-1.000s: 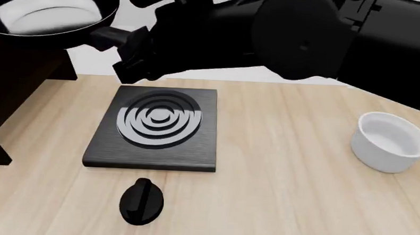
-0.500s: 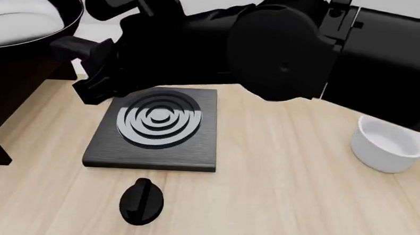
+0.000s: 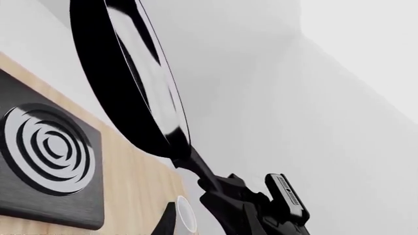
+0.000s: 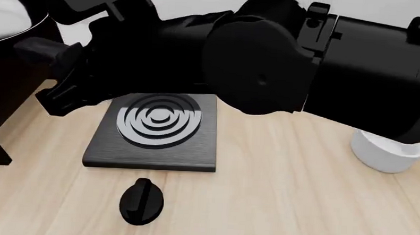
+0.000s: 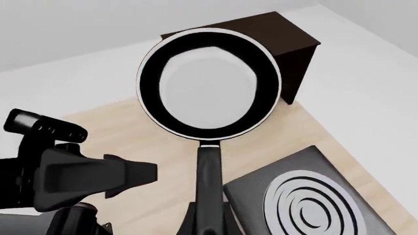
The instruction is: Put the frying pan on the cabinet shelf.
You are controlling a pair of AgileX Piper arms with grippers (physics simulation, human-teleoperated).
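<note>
Above the dark brown wooden cabinet [image 5: 287, 34], my right tool [image 5: 207, 215] grips the glossy black frying pan [image 5: 209, 83] by its handle; setting down remains.

The surface [image 4: 284, 195] is a light wooden tabletop with fine lengthwise grain, evenly lit, without hard shadows. Behind its far edge stands a plain pale grey wall [image 4: 194, 2]. In the left wrist view the wall [image 3: 313, 98] shows a soft vertical corner where two planes meet. In the right wrist view a pale, featureless floor [image 5: 365, 73] surrounds the surface.
</note>
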